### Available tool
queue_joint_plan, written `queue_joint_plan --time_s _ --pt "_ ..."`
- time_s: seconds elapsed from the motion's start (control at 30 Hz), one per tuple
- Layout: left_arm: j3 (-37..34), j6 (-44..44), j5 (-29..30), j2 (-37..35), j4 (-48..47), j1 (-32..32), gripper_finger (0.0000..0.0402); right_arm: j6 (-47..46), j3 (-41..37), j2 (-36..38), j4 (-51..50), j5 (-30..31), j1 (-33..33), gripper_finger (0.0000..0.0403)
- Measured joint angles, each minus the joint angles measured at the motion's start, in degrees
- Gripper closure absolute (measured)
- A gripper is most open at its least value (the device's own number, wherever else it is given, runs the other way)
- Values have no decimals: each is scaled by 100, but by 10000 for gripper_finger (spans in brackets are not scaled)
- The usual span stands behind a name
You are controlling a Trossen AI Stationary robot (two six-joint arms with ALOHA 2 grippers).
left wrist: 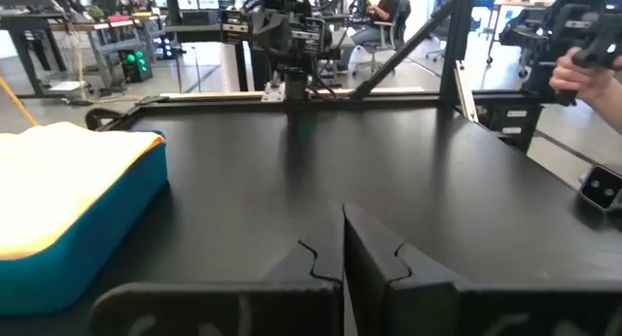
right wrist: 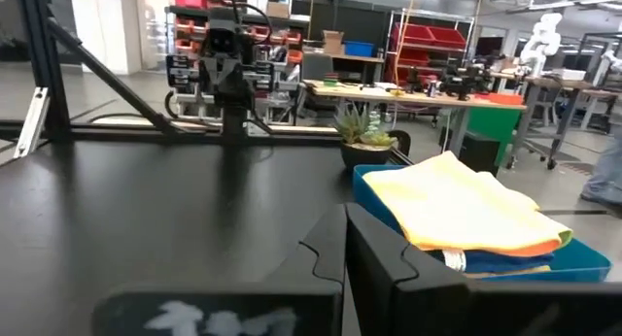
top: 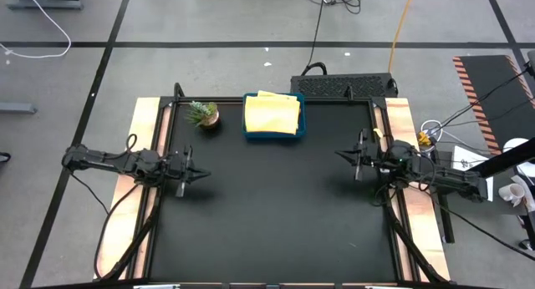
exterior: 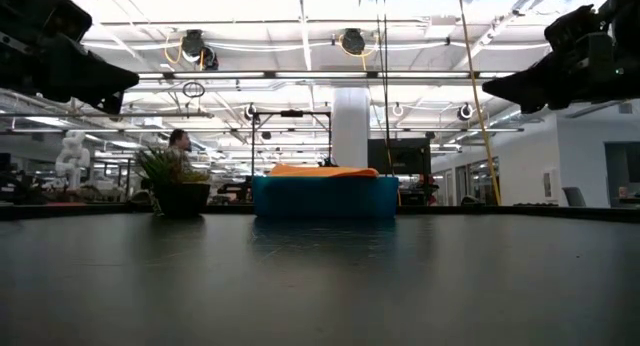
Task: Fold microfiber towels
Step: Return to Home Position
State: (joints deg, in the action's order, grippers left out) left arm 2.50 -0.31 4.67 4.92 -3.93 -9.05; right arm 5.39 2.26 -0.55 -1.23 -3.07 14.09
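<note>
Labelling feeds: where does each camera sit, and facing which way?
High: above the table, looking down; left gripper and right gripper.
Low: tabletop height, facing the teal tray; left arm, right arm overhead.
Left wrist: faces the right arm; own shut gripper.
Right wrist: faces the left arm; own shut gripper.
Shared: all show the tray.

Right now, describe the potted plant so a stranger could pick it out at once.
Find the black table, then the teal tray of folded towels near the edge at the top of the high view. The potted plant stands beside that tray, apart from it, on the left arm's side. It is the only upright, spiky green thing; its neighbour is low, rectangular and teal.
</note>
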Motion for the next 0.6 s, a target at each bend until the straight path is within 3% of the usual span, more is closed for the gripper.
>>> queue_joint_plan --time_s 0.33,0.47,0.6 --pt "0 -225 -31 595 -4 -2 396 -20 0 -31 -30 -123 -11 403" --pt "52 -275 11 471 -112 -64 396 -22 0 -31 -6 -254 -13 403" --pt "196 258 165 175 -395 -194 394 -22 0 -31 -10 -276 -13 403"
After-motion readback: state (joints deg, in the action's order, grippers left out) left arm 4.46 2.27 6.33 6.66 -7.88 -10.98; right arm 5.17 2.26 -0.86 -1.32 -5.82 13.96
